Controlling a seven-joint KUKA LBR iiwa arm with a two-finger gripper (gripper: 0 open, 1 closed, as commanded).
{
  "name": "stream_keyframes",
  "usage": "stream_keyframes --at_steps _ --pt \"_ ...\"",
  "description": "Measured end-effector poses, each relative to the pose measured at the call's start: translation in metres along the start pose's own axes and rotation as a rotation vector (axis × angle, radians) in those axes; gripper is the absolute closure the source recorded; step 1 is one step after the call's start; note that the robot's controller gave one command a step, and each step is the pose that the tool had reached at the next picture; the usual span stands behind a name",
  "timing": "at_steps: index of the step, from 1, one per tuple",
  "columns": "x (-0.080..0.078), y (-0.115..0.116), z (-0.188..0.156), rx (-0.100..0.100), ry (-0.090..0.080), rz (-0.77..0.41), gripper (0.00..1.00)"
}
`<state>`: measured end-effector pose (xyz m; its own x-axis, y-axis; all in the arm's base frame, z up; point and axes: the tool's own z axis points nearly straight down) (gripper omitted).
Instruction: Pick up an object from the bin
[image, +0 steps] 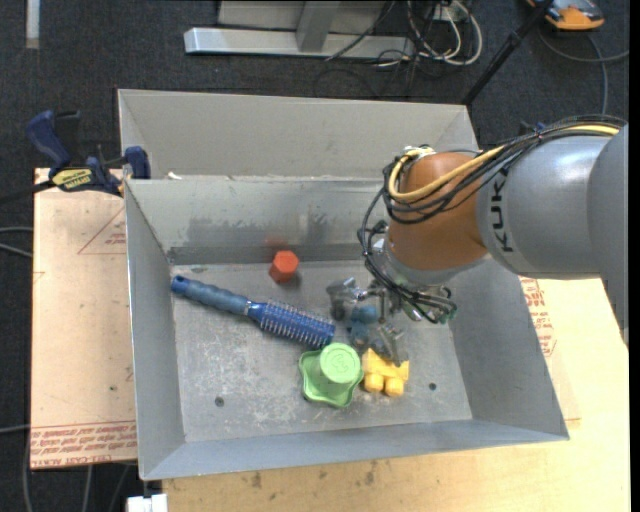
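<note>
My gripper (375, 325) hangs low in the bin's right half, under the orange wrist cover. Its metal fingers (390, 342) point down just above a yellow block piece (385, 377) on the bin floor. A green cup-like thing (331, 373) lies right beside the yellow piece, on its left. A blue hairbrush (255, 309) stretches from the left part of the floor toward the gripper, its bristle end close to the fingers. I see a small blue object between the fingers.
A small red-orange block (285, 264) stands alone near the bin's back wall. The arm comes in from the right, and its orange cover and cables hide the floor behind the gripper.
</note>
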<state>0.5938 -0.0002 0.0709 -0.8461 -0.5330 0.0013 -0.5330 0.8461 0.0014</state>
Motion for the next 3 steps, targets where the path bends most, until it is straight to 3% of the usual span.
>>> stream_keyframes --at_steps 1,2,3 --pt "-0.001 0.000 0.000 0.003 -0.006 -0.001 1.00" --pt "-0.004 0.003 -0.068 0.005 -0.010 0.002 1.00" --pt "0.008 -0.011 -0.155 0.008 -0.012 0.002 1.00"
